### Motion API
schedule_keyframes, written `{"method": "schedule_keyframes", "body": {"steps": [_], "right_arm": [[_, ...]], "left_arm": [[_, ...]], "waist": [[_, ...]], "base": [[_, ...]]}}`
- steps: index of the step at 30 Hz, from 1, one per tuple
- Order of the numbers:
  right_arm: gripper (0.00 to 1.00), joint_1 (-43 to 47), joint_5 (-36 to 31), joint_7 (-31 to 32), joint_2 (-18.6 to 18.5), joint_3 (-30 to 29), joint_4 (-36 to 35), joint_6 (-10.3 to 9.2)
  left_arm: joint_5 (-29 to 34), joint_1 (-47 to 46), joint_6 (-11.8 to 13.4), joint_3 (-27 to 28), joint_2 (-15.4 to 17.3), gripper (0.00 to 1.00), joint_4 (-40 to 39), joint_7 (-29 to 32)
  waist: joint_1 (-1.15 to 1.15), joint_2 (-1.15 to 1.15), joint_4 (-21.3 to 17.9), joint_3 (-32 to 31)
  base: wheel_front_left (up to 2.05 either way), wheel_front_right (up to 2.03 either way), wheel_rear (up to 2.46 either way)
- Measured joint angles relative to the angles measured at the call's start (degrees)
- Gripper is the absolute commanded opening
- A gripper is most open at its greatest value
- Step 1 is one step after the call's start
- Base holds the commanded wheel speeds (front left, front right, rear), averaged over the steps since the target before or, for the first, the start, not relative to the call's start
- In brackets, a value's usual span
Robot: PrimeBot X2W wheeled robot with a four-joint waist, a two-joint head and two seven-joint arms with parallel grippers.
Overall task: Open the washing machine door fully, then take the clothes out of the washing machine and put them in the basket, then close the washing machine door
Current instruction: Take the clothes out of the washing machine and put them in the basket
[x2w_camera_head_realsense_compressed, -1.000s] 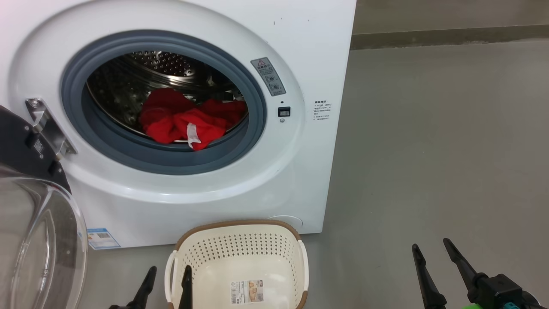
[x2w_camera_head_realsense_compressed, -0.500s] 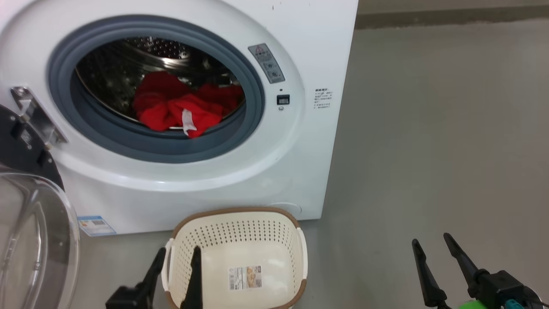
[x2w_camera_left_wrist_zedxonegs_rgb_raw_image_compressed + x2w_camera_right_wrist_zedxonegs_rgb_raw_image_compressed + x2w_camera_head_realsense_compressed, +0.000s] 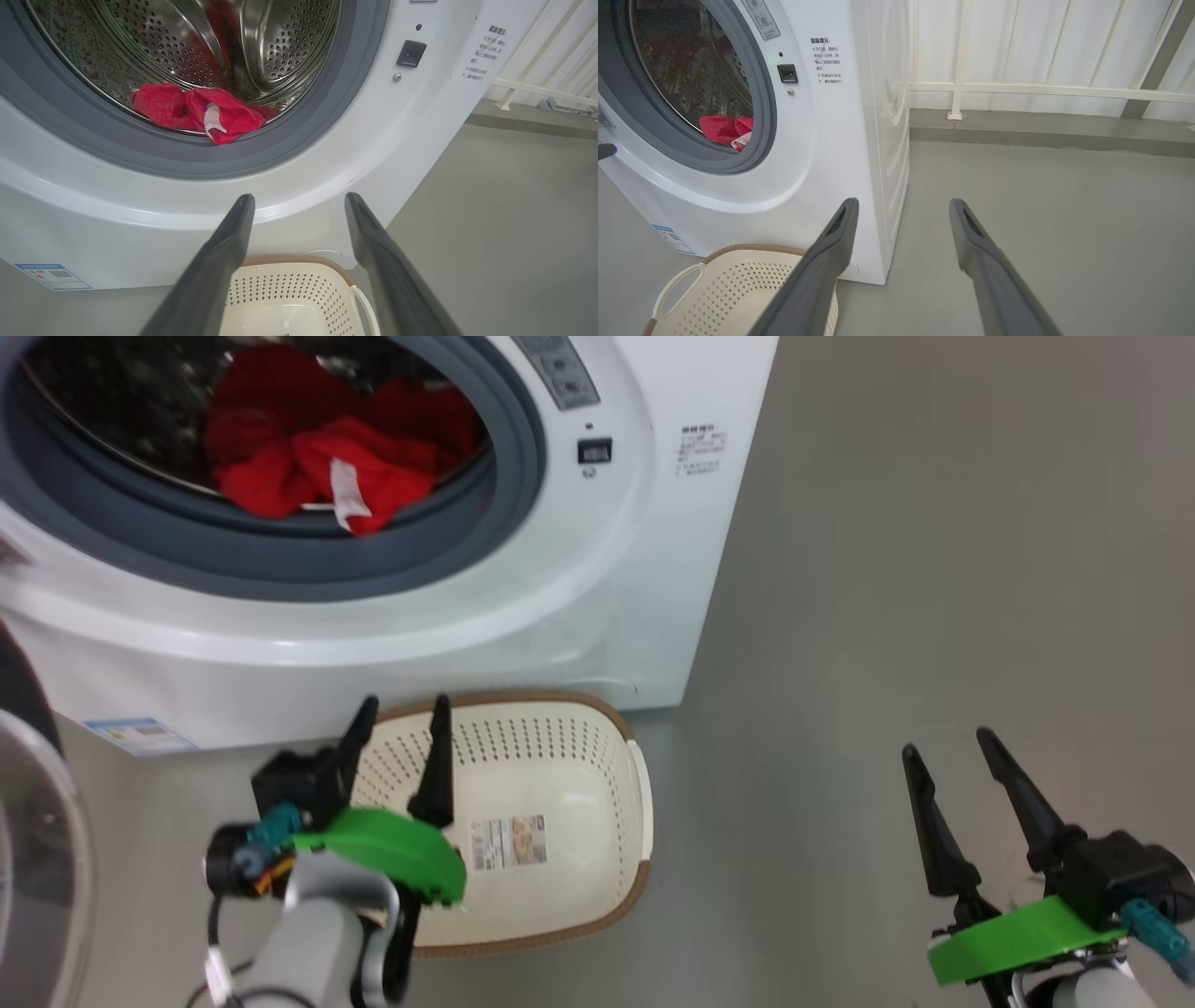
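Far left: washing machine door (image 3: 37,859), open. Red clothes (image 3: 308,457) in washing machine (image 3: 607,579) drum. My left gripper (image 3: 403,705), spread, empty, above basket (image 3: 597,719). My right gripper (image 3: 946,744), spread, empty, above floor (image 3: 887,569). My right wrist view adds white railing (image 3: 1041,88).

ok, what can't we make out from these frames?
- washing machine door: head view, cut off by the left edge; opening angle unclear.
- clothes: bunched in the drum, which the head view's top edge crops; garment count unclear.
- basket: label too small to read; left pincer covers part of its left side in the head view.
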Motion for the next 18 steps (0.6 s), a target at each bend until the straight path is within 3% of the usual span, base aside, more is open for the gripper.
{"method": "schedule_keyframes", "body": {"steps": [6,18], "right_arm": [[1.00,-3.30,0.80,0.00,-0.21,0.44,-0.89,0.00],[1.00,-7.02,3.07,0.00,-0.21,2.92,-1.72,0.00]], "left_arm": [[-1.90,-10.45,-2.42,1.83,0.29,1.00,9.11,-0.09],[-3.68,-29.53,-4.46,5.41,3.66,1.00,20.39,-2.69]], "waist": [[0.00,0.00,-1.45,5.09],[0.00,0.00,-4.84,13.06]], "base": [[0.00,0.00,0.00],[0.00,0.00,0.00]]}}
